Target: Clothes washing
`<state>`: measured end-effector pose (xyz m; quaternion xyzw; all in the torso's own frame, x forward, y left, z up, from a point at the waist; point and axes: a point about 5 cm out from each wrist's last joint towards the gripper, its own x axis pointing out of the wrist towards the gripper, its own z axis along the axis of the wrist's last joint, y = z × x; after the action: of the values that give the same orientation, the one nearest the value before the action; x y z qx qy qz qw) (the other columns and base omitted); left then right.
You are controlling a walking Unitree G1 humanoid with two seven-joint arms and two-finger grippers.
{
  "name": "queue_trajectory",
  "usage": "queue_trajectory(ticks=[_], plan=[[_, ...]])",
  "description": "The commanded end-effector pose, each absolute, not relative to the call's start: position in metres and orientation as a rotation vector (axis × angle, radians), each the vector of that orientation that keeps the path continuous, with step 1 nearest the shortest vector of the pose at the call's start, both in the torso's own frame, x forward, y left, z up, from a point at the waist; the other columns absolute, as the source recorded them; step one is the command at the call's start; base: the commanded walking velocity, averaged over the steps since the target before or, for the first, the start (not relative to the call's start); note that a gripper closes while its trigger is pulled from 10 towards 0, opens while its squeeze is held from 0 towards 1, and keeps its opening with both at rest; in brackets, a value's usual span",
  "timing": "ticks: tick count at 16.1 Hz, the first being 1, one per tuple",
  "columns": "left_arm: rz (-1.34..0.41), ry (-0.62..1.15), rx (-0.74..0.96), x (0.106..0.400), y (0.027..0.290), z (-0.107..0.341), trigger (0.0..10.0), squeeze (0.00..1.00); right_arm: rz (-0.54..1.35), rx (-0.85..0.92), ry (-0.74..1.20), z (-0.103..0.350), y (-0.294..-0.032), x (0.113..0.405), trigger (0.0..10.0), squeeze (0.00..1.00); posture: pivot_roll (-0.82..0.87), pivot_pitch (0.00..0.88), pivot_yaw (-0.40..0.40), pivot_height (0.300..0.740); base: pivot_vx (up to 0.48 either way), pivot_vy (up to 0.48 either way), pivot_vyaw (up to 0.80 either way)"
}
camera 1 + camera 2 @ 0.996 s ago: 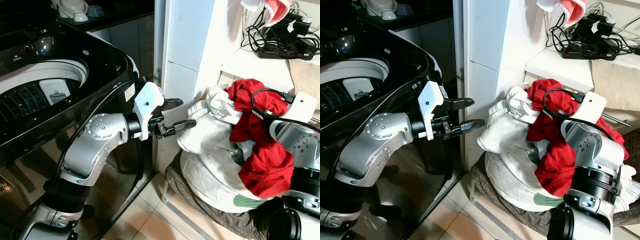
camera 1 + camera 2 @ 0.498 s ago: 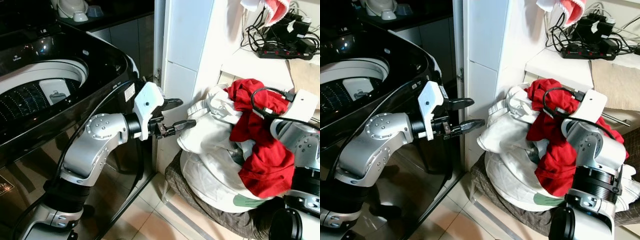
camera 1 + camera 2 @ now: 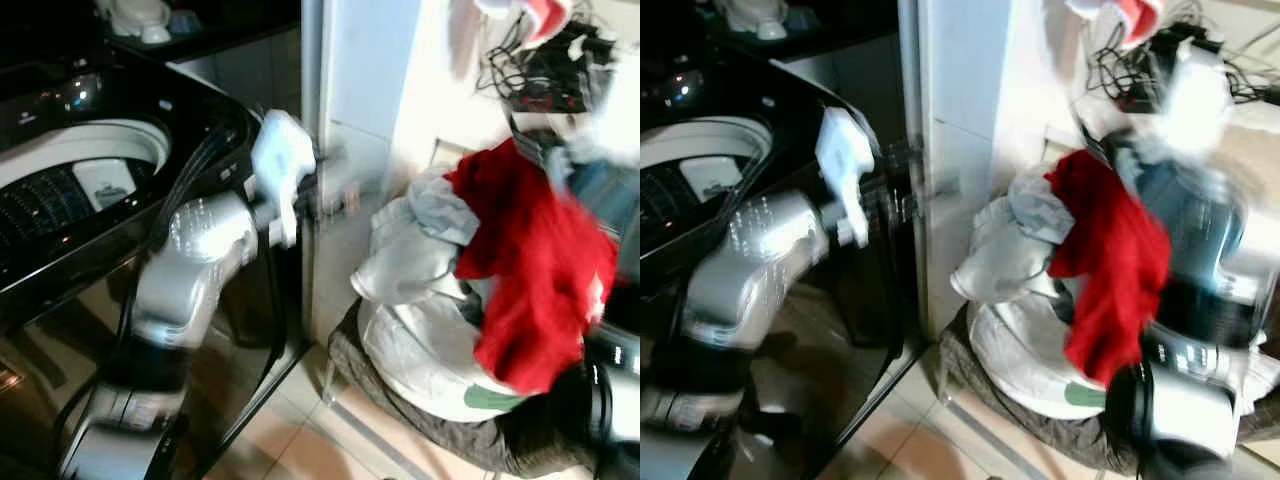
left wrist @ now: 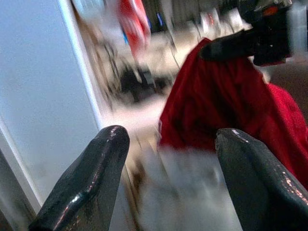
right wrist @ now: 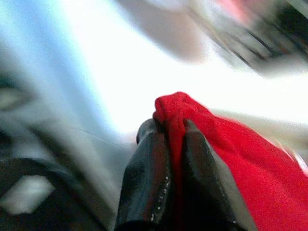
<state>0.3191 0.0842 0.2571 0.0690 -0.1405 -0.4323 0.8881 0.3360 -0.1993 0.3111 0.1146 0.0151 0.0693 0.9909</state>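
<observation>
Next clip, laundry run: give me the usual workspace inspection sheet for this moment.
Surface: tiled floor, pale, partly blurred.
Job's things: red garment lifted above the white laundry pile; top-loading washing machine with its drum open.
Clutter: nothing seen beyond the laundry.
Grippers: right gripper pinched shut on the red garment; left gripper open, holding nothing, facing the pile.
Cables: a tangle with a power strip on the shelf above the pile, blurred.
Surroundings: white wall panel between machine and pile.
</observation>
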Motion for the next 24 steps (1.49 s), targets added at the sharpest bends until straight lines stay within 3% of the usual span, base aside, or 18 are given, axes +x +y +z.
queue_trajectory(ticks=[1, 2, 3, 4, 8, 11, 12, 13, 16, 18, 22, 24], plan=[[-0.891, -0.359, 0.109, 0.319, 0.080, 0.271, 10.0, 0.00, 0.317, 0.232, 0.018, 0.322, -0.174, 0.330, 0.0, 0.00, -0.10, 0.000, -0.027, 0.740, 0.000, 0.000, 0.00], [-0.907, -0.422, 0.055, 0.317, 0.072, 0.285, 10.0, 0.00, 0.434, 0.285, -0.025, 0.336, -0.156, 0.325, 0.0, 0.00, -0.10, 0.000, -0.032, 0.740, 0.000, 0.000, 0.00], [-0.927, -0.467, -0.050, 0.314, 0.065, 0.299, 10.0, 0.75, 0.536, 0.354, -0.051, 0.344, -0.142, 0.322, 0.0, 0.00, -0.10, 0.000, -0.032, 0.740, 0.000, 0.000, 0.00], [-0.931, -0.482, -0.105, 0.313, 0.063, 0.305, 10.0, 1.00, 0.565, 0.370, -0.054, 0.345, -0.137, 0.321, 0.0, 0.00, -0.10, 0.000, -0.032, 0.740, 0.000, 0.000, 0.00], [-0.974, -0.464, -0.139, 0.313, 0.051, 0.299, 10.0, 1.00, 0.717, 0.476, -0.048, 0.348, -0.123, 0.313, 0.0, 0.00, -0.10, 0.000, -0.047, 0.740, 0.000, 0.000, 0.00], [-0.840, -0.441, -0.036, 0.324, 0.055, 0.286, 10.0, 1.00, 0.798, 0.553, -0.062, 0.352, -0.120, 0.308, 0.0, 0.00, -0.11, 0.000, -0.042, 0.740, 0.000, 0.000, 0.00], [-0.809, -0.449, -0.047, 0.327, 0.060, 0.287, 10.0, 0.74, 0.813, 0.556, -0.062, 0.353, -0.120, 0.307, 0.0, 0.00, -0.11, 0.000, -0.042, 0.740, 0.000, 0.000, 0.00], [-0.782, -0.456, -0.061, 0.329, 0.066, 0.289, 10.0, 0.00, 0.835, 0.563, -0.065, 0.354, -0.119, 0.305, 0.0, 0.00, -0.11, 0.000, -0.042, 0.740, 0.000, 0.000, 0.00], [-0.872, -0.384, -0.065, 0.327, 0.069, 0.277, 10.0, 0.00, 0.893, 0.602, -0.074, 0.357, -0.116, 0.301, 0.0, 0.00, -0.10, 0.000, -0.049, 0.740, 0.000, 0.000, 0.00], [-1.009, -0.312, -0.216, 0.317, 0.064, 0.267, 10.0, 0.00, 0.918, 0.618, -0.079, 0.359, -0.116, 0.299, 0.0, 0.00, -0.10, 0.000, -0.049, 0.740, 0.000, 0.000, 0.00], [-0.979, -0.291, -0.340, 0.321, 0.069, 0.259, 10.0, 0.00, 0.952, 0.627, -0.086, 0.361, -0.117, 0.293, 0.0, 0.00, -0.11, 0.000, -0.042, 0.740, 0.000, 0.000, 0.00], [-0.980, -0.270, -0.288, 0.322, 0.071, 0.255, 10.0, 0.00, 0.962, 0.626, -0.085, 0.362, -0.116, 0.291, 0.0, 0.00, -0.11, 0.000, -0.040, 0.740, 0.000, 0.000, 0.00]])
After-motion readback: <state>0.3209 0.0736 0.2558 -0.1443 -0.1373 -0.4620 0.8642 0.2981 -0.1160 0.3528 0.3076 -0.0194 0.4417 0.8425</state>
